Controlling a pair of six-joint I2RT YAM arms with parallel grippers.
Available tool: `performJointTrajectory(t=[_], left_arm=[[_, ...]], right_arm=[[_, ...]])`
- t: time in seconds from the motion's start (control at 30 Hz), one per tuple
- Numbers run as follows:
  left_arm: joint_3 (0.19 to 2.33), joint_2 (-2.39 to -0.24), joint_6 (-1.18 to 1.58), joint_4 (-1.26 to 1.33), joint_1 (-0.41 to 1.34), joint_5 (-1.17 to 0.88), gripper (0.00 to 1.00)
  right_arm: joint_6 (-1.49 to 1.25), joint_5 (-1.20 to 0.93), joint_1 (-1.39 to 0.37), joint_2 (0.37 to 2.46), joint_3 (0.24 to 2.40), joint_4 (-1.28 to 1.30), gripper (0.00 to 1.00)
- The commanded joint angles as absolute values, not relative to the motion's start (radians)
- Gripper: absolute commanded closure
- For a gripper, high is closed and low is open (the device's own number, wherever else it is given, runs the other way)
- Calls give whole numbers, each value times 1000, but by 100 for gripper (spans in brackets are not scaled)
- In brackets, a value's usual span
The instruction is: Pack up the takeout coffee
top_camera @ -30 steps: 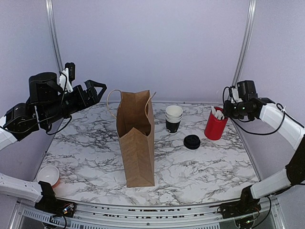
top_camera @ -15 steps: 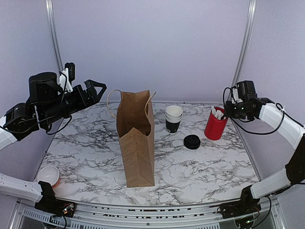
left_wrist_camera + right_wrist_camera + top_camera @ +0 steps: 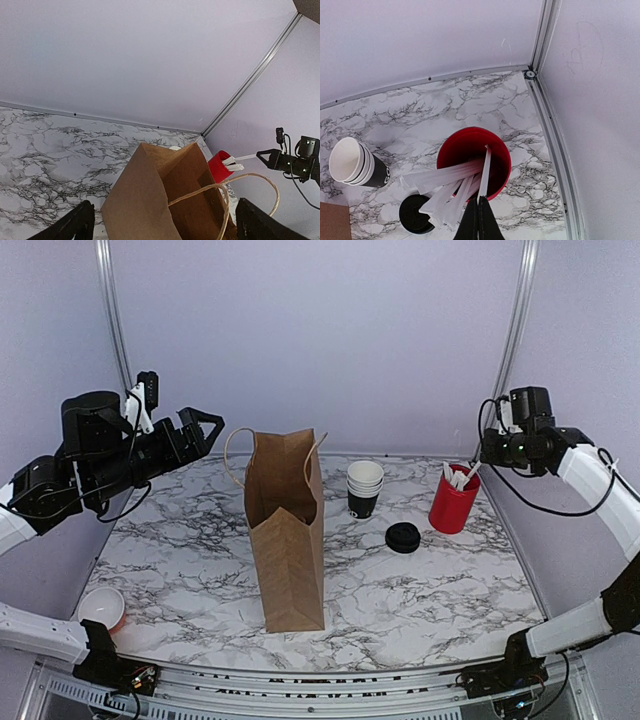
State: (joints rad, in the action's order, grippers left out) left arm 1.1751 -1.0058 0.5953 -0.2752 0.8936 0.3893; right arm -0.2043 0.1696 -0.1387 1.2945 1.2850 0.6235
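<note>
The single black coffee cup does not show in any view. A round black lid [image 3: 403, 537] lies on the table right of the tall brown paper bag [image 3: 286, 540], which stands open; the lid also shows in the right wrist view [image 3: 415, 215]. My right gripper [image 3: 482, 461] is shut on a thin white stick [image 3: 484, 172], holding it above the red cup [image 3: 451, 506], with the stick's lower end still inside the cup. My left gripper [image 3: 210, 430] is open and empty in the air, left of the bag's top. In the left wrist view the bag's open mouth [image 3: 170, 200] lies between the fingers.
A stack of white-rimmed black cups [image 3: 364, 488] stands behind the lid, between the bag and the red cup. A small white-lined cup [image 3: 101, 608] sits at the near left corner by the left arm's base. Walls close the back and both sides.
My right gripper has risen and moved a little right, drawing the white stick up out of the red cup. The left arm, bag and lid have not moved.
</note>
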Motion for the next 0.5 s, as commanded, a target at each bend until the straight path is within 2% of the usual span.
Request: performJointTrajectory(t=[0.0,0.47], left_arm=[[1175,-1009,595,-272,887,376,1],[1175,-1012,593,-271,885,372,1]], right_arm=[[-191,198,-163,1262,1394,681,100],[-199,262,-256,1211,1551,812,100]])
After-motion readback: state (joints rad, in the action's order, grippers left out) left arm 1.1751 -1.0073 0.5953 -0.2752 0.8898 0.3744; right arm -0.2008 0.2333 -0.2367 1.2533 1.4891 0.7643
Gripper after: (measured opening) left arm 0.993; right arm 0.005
